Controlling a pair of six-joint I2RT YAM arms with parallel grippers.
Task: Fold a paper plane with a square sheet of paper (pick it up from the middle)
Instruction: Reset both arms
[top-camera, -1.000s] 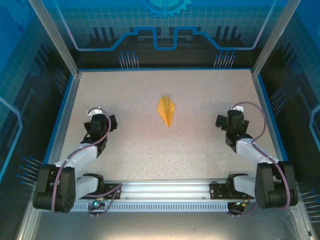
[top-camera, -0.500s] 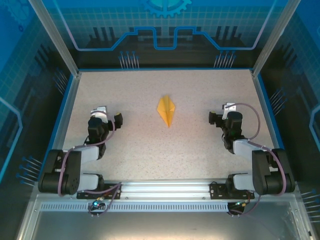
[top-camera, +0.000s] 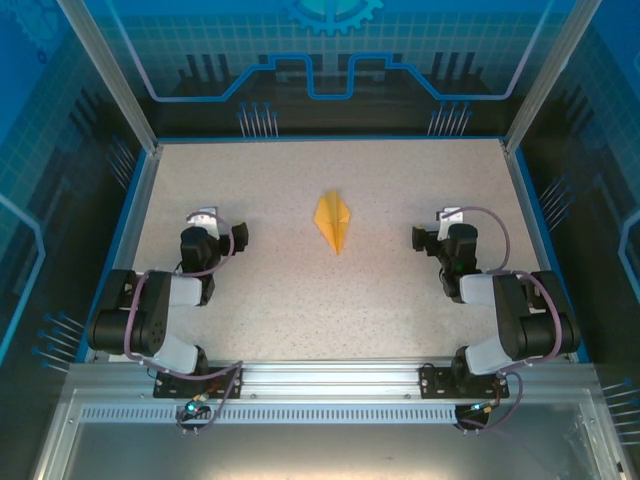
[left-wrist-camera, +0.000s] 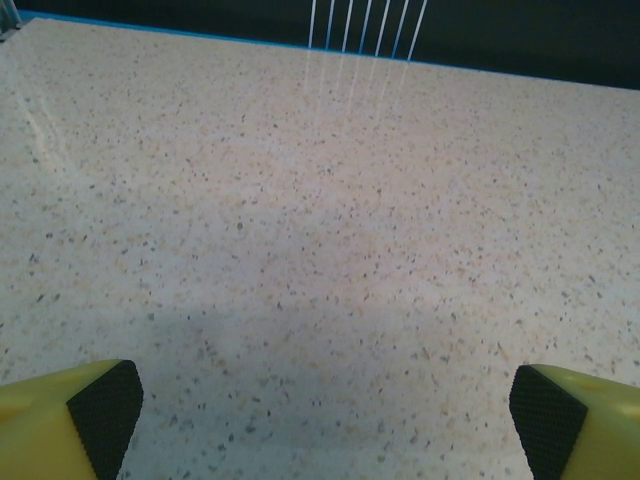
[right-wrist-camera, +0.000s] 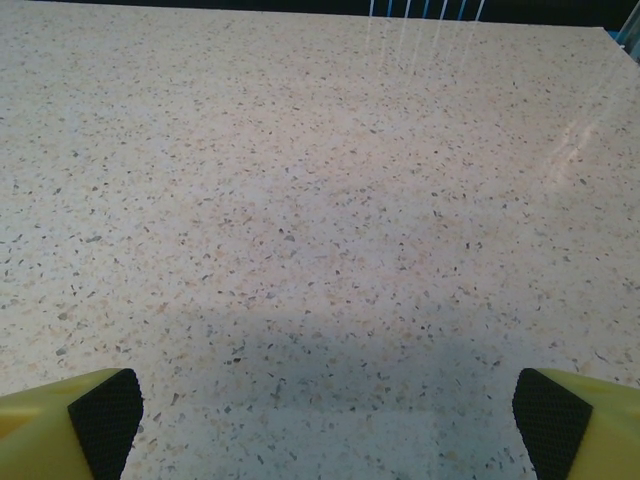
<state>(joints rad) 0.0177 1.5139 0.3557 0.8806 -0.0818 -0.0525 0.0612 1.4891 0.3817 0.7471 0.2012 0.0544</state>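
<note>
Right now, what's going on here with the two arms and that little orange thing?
A folded orange-yellow paper plane lies alone in the middle of the table, its sharp point toward the arms. Neither arm is handling it: the left gripper and right gripper are both open and empty, low over the table on either side, well apart from the plane. The folding looks done.

The top camera looks steeply down from the near side over the whole bench (top-camera: 300, 300); both wrist cameras skim that bench closely, facing its far edge.
</note>
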